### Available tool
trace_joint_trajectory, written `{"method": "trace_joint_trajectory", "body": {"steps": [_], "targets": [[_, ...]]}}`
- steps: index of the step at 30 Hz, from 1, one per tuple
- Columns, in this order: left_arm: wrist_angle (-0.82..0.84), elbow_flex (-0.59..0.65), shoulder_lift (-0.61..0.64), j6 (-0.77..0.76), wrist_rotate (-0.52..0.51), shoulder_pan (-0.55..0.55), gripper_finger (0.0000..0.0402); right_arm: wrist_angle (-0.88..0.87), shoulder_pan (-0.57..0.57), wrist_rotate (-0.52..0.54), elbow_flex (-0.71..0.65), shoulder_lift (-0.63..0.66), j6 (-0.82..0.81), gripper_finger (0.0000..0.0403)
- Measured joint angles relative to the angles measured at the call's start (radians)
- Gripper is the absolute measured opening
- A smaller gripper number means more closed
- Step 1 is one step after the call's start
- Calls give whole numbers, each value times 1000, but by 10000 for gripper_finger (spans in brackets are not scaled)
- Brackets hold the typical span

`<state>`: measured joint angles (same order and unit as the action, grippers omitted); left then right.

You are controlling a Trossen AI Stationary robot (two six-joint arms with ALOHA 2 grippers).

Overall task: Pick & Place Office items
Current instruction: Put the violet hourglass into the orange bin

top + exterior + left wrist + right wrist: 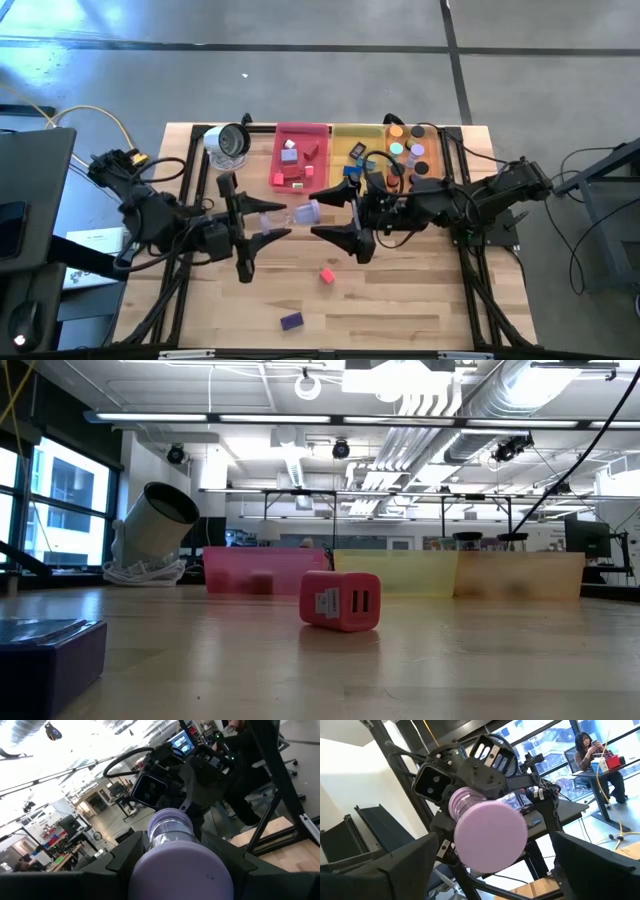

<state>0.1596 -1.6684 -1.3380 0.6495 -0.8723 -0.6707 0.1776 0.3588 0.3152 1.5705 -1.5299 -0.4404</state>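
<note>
A lavender cylinder (303, 213) (172, 845) (490, 837) hangs high over the table's middle, with my left gripper (278, 221) (182, 870) shut on it. My right gripper (332, 216) (492, 870) faces it from the table's right and is wide open. Its fingers stand on either side of the cylinder's free end, apart from it. A red block (327, 275) (340, 600) and a purple block (291, 320) (45, 660) lie on the table nearer the front edge. My left gripper pinches the lavender cylinder between its two fingers (122, 862), at the cylinder's left part (185, 875). The fingers come level from the table's left and lie along the cylinder. It juts out about level toward the right gripper, lifted clear of the table.
Three trays stand in a row at the far edge: pink (302, 130), yellow (345, 132) and orange (432, 135), each with small pieces inside. A round silver-and-white object (228, 140) (155, 525) lies at the far left. Bare wood shows around the two blocks.
</note>
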Motion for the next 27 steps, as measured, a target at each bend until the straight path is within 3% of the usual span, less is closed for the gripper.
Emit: {"method": "trace_joint_trajectory", "body": {"steps": [12,17,27], "targets": [[44,0,0,-90,111,86,176,8,-13,-8,0,0,23,382],[51,0,0,-108,144,119,176,7,-32,-67,0,0,-8,376],[58,0,0,-108,163,140,176,-6,-85,-187,0,0,-63,290]]}}
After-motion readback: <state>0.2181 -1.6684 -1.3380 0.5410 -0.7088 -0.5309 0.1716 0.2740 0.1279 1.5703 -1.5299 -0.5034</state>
